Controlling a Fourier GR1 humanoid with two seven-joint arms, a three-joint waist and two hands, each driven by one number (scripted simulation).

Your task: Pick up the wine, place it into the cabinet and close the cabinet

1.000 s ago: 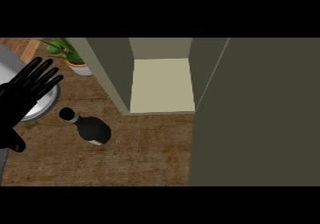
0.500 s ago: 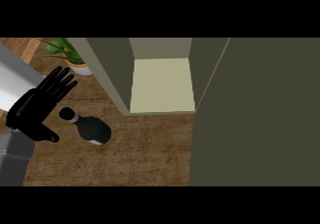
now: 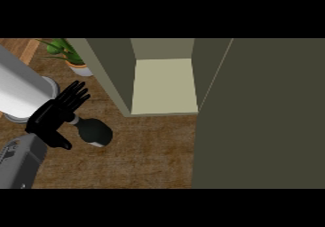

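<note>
While the black left hand (image 3: 55,119) hovers with fingers spread and holding nothing, the dark glass wine bottle (image 3: 94,131) stands just to its right on the brown wood-grain counter (image 3: 145,155), its neck nearly touching the palm. Seen from above, the bottle looks upright, a rounded dark body with a pale patch low on one side. Only this hand shows, so it is plainly the nearer one. Farther back and to the right stands the olive-green cabinet (image 3: 112,71), open on its pale cream shelf (image 3: 164,86), its tall door (image 3: 270,111) swung toward the viewer.
</note>
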